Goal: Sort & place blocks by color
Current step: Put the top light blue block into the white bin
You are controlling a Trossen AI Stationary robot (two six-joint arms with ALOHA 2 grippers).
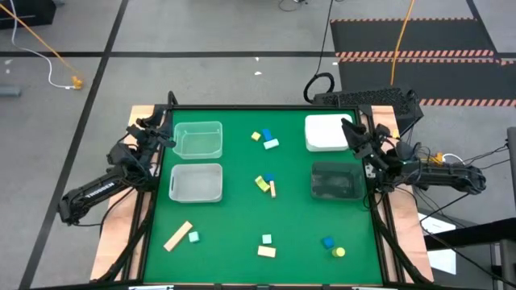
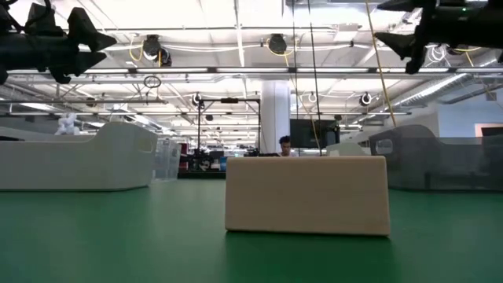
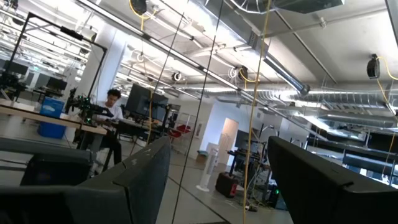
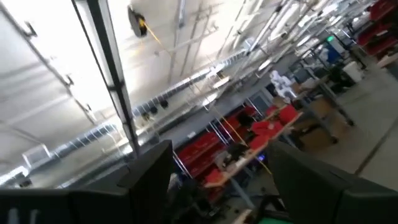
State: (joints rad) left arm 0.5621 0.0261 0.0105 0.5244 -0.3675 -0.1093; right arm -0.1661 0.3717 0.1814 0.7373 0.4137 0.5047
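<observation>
**Left arm parked and right arm moving at the bench edges, blocks scattered on the green mat**

Nearest you, along the front edge of the bench (image 1: 242,274), you have a long tan plank (image 1: 177,235) lying at an angle with a mint block (image 1: 193,238) just to the right of it. Toward the middle front sit a mint cube (image 1: 267,239) and a tan bar (image 1: 266,251), close together. On the right front, a blue block (image 1: 327,242) and a yellow cylinder (image 1: 339,252) lie just beside each other. In the low view, a tan block (image 2: 306,195) fills the centre of the mat.

Farther in, at mid-bench, a small cluster of yellow, blue and tan pieces (image 1: 265,184) lies between a light grey bin (image 1: 196,182) on the left and a dark bin (image 1: 336,180) on the right. Beyond that, a second cluster of yellow, blue and mint blocks (image 1: 264,138) sits between a clear bin (image 1: 198,139) and a white bin (image 1: 325,133).

Your left end effector (image 1: 165,138) hangs raised over the left edge, near the far clear bin; its fingers (image 3: 143,180) stand apart and hold nothing. Your right end effector (image 1: 351,131) is raised by the white bin's right side, its fingers (image 4: 152,171) also apart and empty. Both wrist views look up into the room, and the left one shows a person (image 3: 111,109) at a desk.
</observation>
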